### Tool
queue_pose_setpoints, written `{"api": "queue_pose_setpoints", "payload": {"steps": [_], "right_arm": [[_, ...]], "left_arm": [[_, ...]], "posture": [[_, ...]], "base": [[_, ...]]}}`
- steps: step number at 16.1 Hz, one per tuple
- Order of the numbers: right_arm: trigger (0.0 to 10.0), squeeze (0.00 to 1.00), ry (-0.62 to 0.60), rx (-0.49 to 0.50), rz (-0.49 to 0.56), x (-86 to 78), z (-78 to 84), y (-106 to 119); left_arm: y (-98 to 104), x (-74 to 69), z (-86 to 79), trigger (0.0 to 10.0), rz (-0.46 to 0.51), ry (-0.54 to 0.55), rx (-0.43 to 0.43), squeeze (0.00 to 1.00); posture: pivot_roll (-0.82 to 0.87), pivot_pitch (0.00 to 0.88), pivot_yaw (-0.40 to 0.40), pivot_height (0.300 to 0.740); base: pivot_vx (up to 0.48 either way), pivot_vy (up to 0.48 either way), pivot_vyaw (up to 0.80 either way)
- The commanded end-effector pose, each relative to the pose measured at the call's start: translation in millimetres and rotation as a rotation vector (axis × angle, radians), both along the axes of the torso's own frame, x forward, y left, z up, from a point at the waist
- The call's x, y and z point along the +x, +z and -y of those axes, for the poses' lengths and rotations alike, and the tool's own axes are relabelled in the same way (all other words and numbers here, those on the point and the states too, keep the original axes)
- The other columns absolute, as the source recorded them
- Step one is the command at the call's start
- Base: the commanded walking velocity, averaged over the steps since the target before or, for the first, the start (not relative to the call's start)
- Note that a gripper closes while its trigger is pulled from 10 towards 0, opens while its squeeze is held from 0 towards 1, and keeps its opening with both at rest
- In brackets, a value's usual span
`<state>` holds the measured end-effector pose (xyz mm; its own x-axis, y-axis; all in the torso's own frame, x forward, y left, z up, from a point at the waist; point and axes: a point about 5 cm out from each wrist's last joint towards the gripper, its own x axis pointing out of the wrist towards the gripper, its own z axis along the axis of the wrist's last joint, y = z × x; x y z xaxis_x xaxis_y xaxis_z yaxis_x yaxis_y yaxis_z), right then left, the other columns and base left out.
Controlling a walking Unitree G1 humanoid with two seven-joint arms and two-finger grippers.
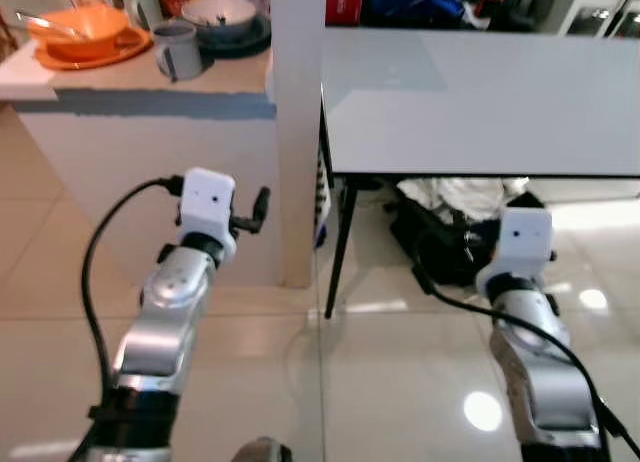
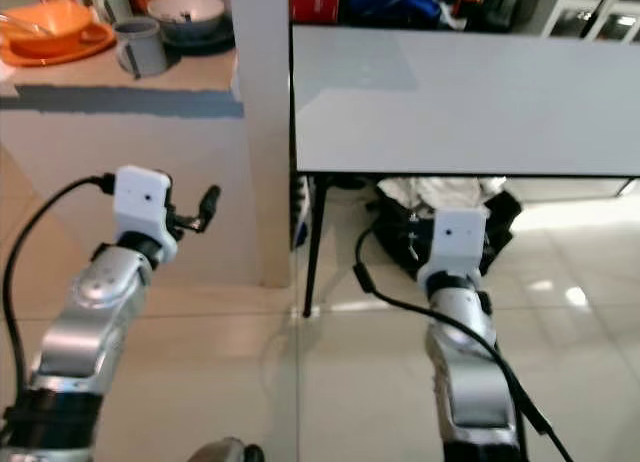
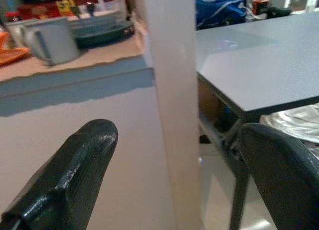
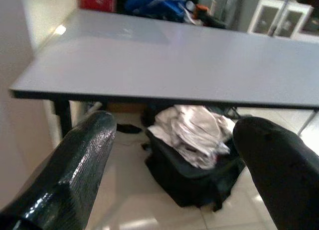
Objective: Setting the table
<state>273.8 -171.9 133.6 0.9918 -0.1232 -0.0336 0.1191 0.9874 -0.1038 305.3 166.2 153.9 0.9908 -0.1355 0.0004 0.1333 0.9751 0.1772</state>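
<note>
I face the bare grey surface [image 1: 480, 102], still unset because the dishes wait on the counter surface [image 1: 130, 87] beyond the white pillar [image 1: 297, 132]: orange bowl [image 1: 85, 27], grey mug [image 1: 178, 50], pale bowl [image 1: 220, 17] near its far edge. Left end effector [image 3: 174, 155] and right end effector [image 4: 174, 150] are both spread wide and empty, held low for approach.

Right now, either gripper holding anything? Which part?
Nothing held. Left gripper and right gripper both have open fingers with only air between them; the dishes sit on the counter.
</note>
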Motion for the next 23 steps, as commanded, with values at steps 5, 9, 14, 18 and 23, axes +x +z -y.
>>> {"api": "queue_pose_setpoints", "payload": {"steps": [5,9,14,18,23], "right_arm": [[10.0,0.0,0.016,-0.035,0.004,1.7,2.4,3.9],[10.0,0.0,0.049,-0.055,0.007,0.5,1.2,5.5],[10.0,0.0,0.107,-0.046,-0.001,2.4,-9.0,3.1],[10.0,0.0,0.081,-0.043,0.024,2.4,-3.4,8.1],[10.0,0.0,0.081,0.023,0.078,3.6,-1.3,17.5]], "left_arm": [[2.0,-1.7,14.8,10.0,0.004,-0.029,-0.022,0.0],[1.7,-1.6,15.2,10.0,0.022,-0.017,-0.015,0.0],[10.2,-0.6,7.6,10.0,0.056,0.012,-0.016,0.0],[9.5,0.7,8.2,10.0,0.055,0.01,-0.007,0.0],[10.6,2.8,10.7,10.0,0.06,0.011,-0.016,0.0]], "posture": [[0.0,0.009,-0.011,0.74],[0.01,0.013,-0.008,0.74],[0.02,0.009,-0.017,0.74],[0.01,0.012,-0.005,0.74],[-0.01,0.008,-0.025,0.74]], "base": [[0.0,0.0,0.0],[0.0,0.0,0.33],[0.384,0.0,0.8],[0.48,0.0,0.8],[0.468,0.0,0.14]]}}
